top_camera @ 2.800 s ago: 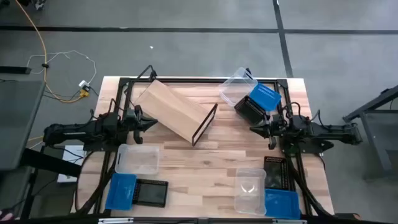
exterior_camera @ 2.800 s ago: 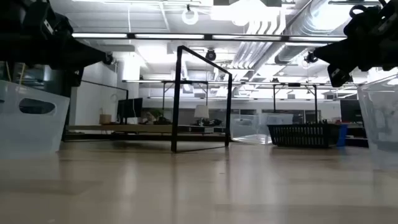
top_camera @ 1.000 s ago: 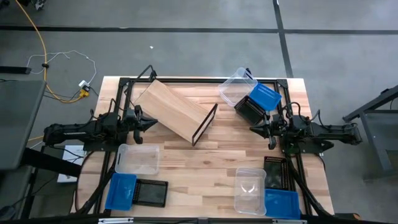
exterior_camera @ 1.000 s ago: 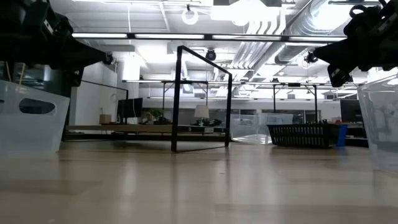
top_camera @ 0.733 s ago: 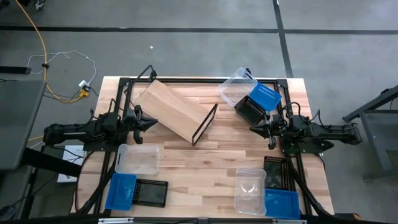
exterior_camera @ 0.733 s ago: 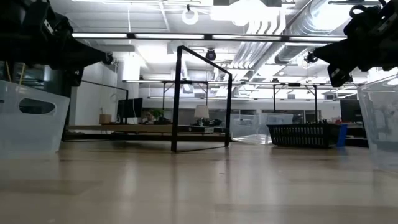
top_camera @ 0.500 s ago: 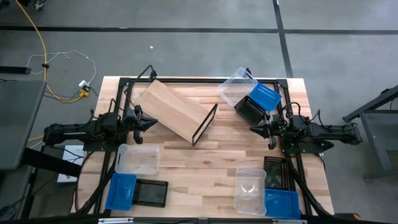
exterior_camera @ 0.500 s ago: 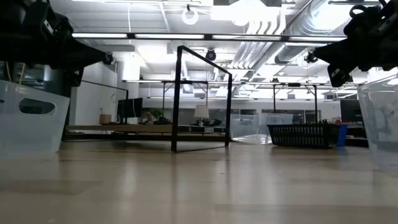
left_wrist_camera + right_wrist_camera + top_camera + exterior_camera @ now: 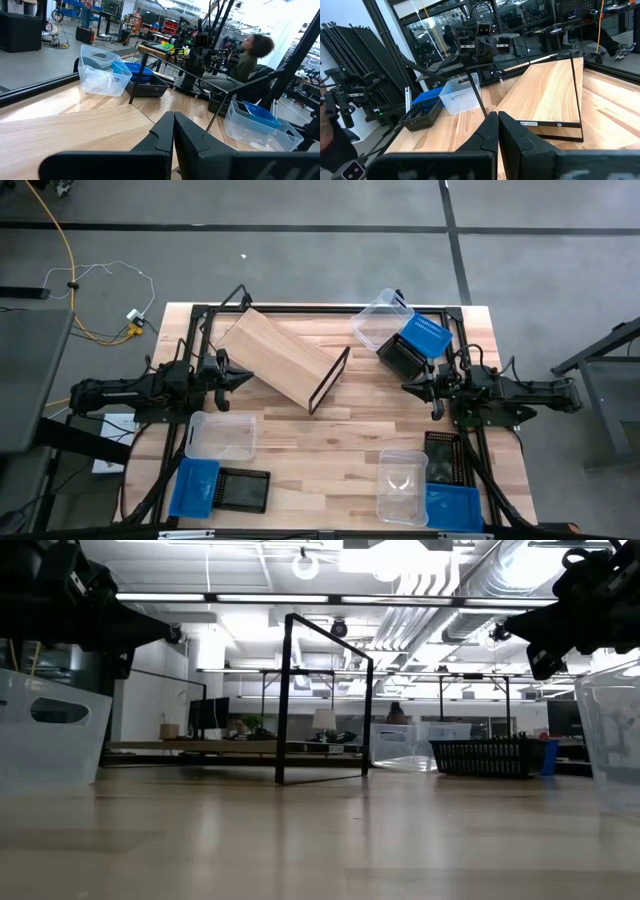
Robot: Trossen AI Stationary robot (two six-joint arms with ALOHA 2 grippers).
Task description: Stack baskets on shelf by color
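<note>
Shelf (image 9: 283,358) tipped on table; left pincer (image 9: 243,378) closed beside it.

The shelf (image 9: 283,360) lies on the bench (image 9: 330,440); baskets (image 9: 402,340) cluster to its right, others (image 9: 220,463) nearer the front edge.

Tilted shelf (image 9: 285,357) mid-table, baskets scattered around, both hands seemingly empty.

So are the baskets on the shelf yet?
Not yet. The shelf holds nothing, and the baskets sit in groups around the table. The left gripper and right gripper are shut and hold nothing. All the stacking is left.
</note>
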